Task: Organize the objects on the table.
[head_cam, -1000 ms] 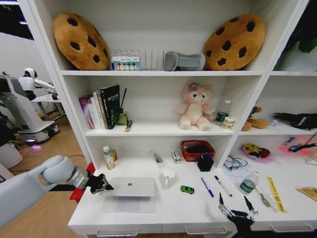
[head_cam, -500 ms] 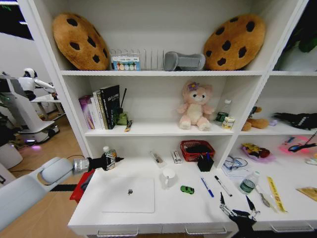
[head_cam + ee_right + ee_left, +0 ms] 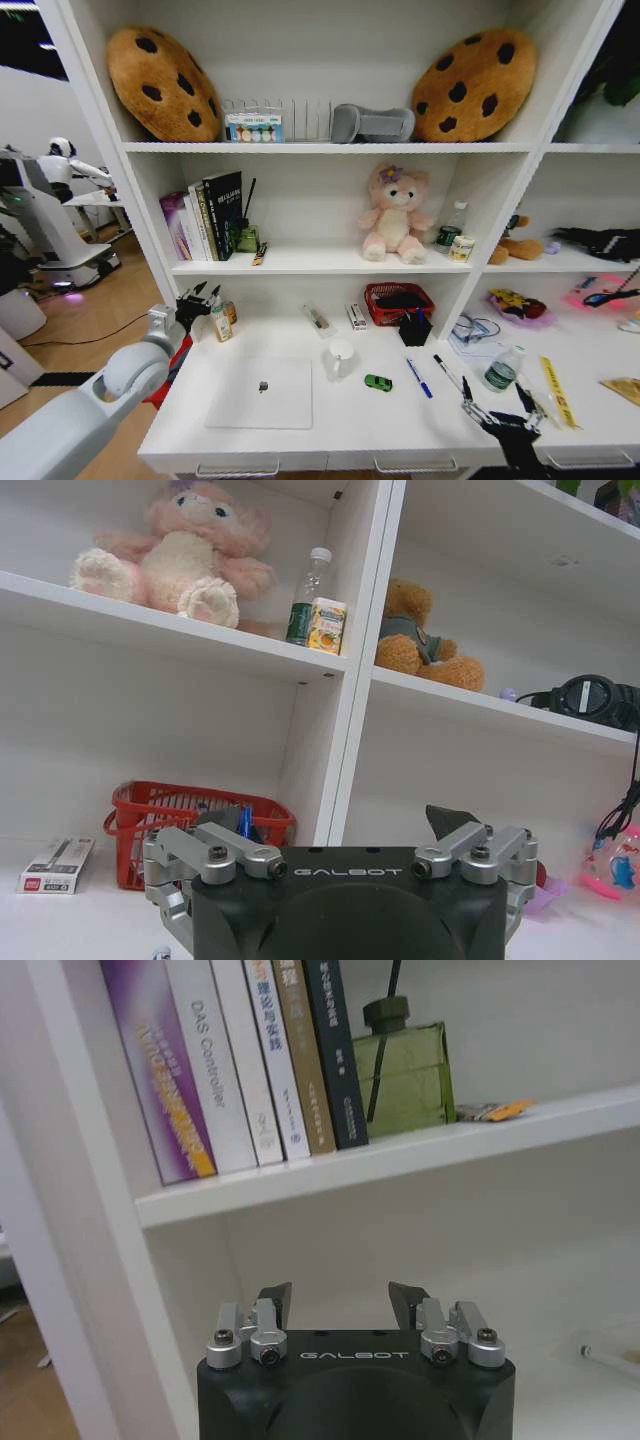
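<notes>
Here the right hand (image 3: 498,403), fingers wide and empty, hung nearest the slim black pen (image 3: 448,371) lying slantwise on the long white table (image 3: 330,425); left hand (image 3: 200,298) open.

Counter (image 3: 330,425): smooth white laminate look, slight sheen. Laptop (image 3: 262,392): pale matt metal lid, flat. Toy car (image 3: 377,382): glossy green plastic. Red basket (image 3: 398,301): plastic mesh. Pink bear (image 3: 395,214): fuzzy plush cloth. Cookie cushions (image 3: 162,82): soft brown fabric. Books (image 3: 205,215): glossy paper spines. Left claw (image 3: 340,1303): matt black body, bare metal brackets and screws. Floor (image 3: 110,300): wood grain.
</notes>
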{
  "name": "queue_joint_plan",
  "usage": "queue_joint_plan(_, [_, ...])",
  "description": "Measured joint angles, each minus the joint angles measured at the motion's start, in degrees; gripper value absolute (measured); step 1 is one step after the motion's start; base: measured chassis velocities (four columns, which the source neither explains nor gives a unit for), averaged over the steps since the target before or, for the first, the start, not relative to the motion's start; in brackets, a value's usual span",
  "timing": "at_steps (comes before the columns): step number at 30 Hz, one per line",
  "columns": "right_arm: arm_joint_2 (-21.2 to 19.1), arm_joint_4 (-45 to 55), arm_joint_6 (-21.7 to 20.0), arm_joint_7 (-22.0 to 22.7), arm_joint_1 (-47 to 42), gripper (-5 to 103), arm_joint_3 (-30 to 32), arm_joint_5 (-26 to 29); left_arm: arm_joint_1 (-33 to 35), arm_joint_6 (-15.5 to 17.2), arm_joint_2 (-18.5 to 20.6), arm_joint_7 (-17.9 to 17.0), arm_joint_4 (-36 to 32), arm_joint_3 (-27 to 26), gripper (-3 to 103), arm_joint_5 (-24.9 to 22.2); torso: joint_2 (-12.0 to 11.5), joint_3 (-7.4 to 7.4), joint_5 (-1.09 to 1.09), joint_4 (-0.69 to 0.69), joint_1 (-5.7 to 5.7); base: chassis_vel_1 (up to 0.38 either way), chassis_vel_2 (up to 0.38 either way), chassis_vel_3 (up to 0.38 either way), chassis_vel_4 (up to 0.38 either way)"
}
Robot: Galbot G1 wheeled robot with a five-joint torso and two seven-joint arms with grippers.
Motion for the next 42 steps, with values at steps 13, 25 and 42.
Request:
queue_joint_plan(13, [0.0,0.3,-0.8,1.7,-0.4,100,-1.4,0.0,26.4,1.9,-14.6,2.3,-12.9,-23.5,99,2.5,0.0,-0.01,0.01,0.0,-0.01,0.0,0.0,0.0,0.0])
queue_joint_plan(25, [-0.5,0.0,-1.4,1.5,0.6,100,-3.3,0.0,39.3,-0.8,-30.4,9.9,-21.7,-28.8,100,14.7,0.0,-0.01,0.02,0.02,-0.01,0.0,0.0,0.0,0.0])
queue_joint_plan(42, [-1.3,0.3,-1.6,0.8,0.2,100,-5.7,0.2,40.7,-2.1,-34.5,11.2,-24.6,-28.3,100,16.8,0.0,0.0,0.0,0.01,0.0,0.0,0.0,0.0,0.0])
